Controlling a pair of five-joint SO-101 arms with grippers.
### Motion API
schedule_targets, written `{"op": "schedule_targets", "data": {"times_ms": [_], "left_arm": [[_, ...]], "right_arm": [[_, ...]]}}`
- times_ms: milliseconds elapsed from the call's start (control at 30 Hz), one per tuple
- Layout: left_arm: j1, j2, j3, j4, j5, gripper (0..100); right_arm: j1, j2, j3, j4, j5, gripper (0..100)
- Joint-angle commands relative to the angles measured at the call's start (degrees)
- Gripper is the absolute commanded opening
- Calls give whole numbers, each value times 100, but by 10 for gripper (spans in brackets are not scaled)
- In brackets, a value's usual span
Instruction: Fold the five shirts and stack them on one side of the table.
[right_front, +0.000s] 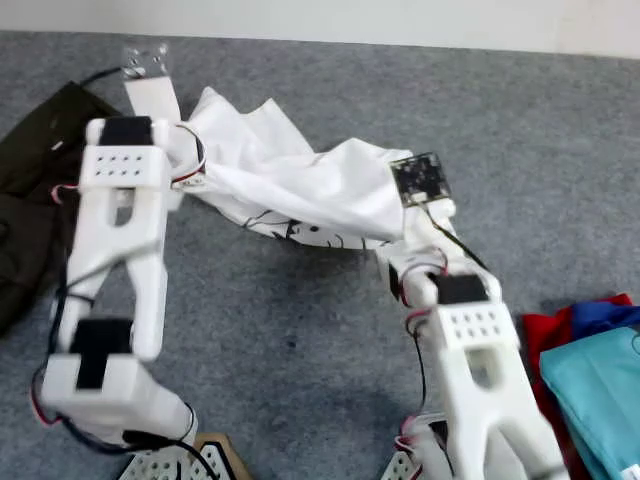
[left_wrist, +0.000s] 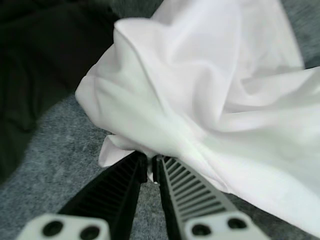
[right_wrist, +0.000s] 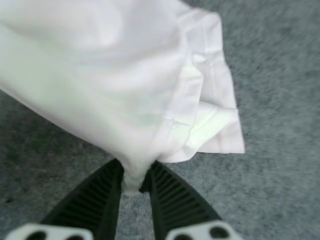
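Surface: I see a grey table (right_front: 300, 340) with a rough, felt-like cover; a pale wall (right_front: 400, 20) runs along 12 o'clock.
White shirt (right_front: 290, 185): thin, soft cloth in crumpled folds, stretched between both arms, toward 12 o'clock from the centre.
Left gripper (left_wrist: 150, 167): ribbed black jaws closed on a shirt edge.
Right gripper (right_wrist: 134, 180): jaws pinching the shirt by its hemmed corner.
Dark garment (right_front: 30, 180): spread loosely at 9 o'clock.
Coloured stack (right_front: 590, 380): red, blue and teal cloth at 4 o'clock.
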Motion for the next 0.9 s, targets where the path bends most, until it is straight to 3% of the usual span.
{"op": "schedule_targets", "data": {"times_ms": [0, 167, 400, 633, 867], "left_arm": [[-541, -1147, 13, 290, -35, 6], [-1077, -2062, -40, 633, -35, 6], [-1121, -3978, -4, 905, -35, 6], [-1138, -5508, -57, 879, -35, 6], [-1147, -5675, -822, 844, -26, 6]], "right_arm": [[136, -1226, -268, 725, 88, 7], [215, -2527, -277, 1376, 475, 7], [224, -3846, -1147, 2352, 651, 7], [224, -3407, -2941, 3371, 659, 7], [224, -2264, -5666, 4435, 651, 7]]}}
